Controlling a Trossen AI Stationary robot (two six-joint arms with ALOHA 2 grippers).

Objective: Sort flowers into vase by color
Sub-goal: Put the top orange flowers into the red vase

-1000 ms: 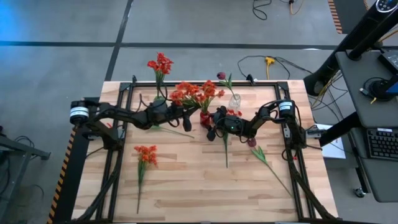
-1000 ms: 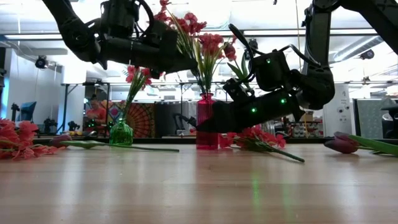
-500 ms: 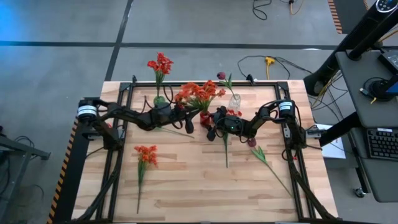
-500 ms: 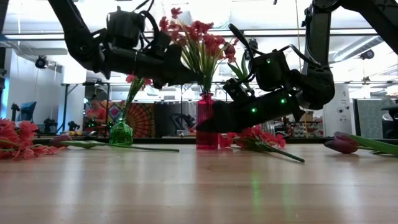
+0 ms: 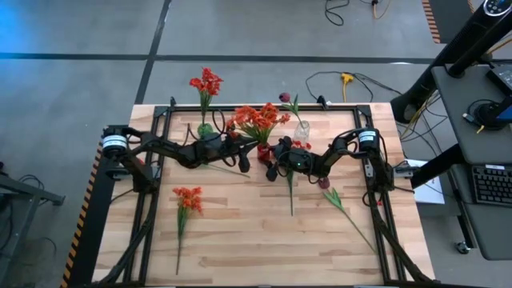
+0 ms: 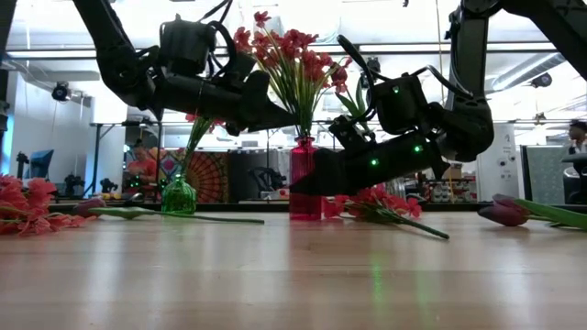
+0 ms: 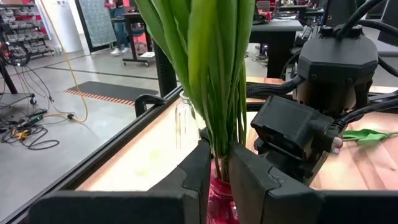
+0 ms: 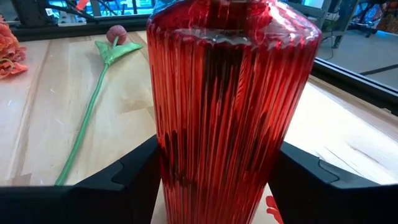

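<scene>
A bunch of orange-red flowers (image 5: 258, 120) stands with its green stalks (image 7: 217, 87) in the mouth of a red ribbed vase (image 8: 231, 93) near the table's middle. My left gripper (image 7: 219, 152) is shut on the stalks just above that mouth. My right gripper (image 8: 230, 171), low over the table in the high view (image 5: 270, 164), is shut on the vase, which stands upright on the wood (image 6: 303, 188). A green vase (image 6: 179, 194) with red blooms stands near the far edge. My left gripper pinches the bundled stalks (image 7: 219, 134) between its two fingers, just above the red vase's mouth, coming level from the table's left and lying across them. The bunch stands nearly upright, its lower ends hidden inside the vase. My right gripper has the vase's ribbed body (image 8: 186, 155) between its two fingers (image 8: 134, 177), one on either side, low down. It comes nearly level from the table's right. The vase stands upright on the table.
A clear vase (image 5: 302, 130) with a maroon bloom stands behind my right gripper. An orange flower (image 5: 188, 198) lies toward the near left; a maroon tulip (image 5: 324, 184) and another stem (image 5: 290, 192) lie near the right arm. Red blooms (image 6: 371, 197) lie beside the red vase.
My left gripper has come down a little, still shut on the stalks. The bunch, leaning toward the left before, now stands nearly upright over the vase, its blooms drawn closer together. My right gripper has kept still on the vase.
</scene>
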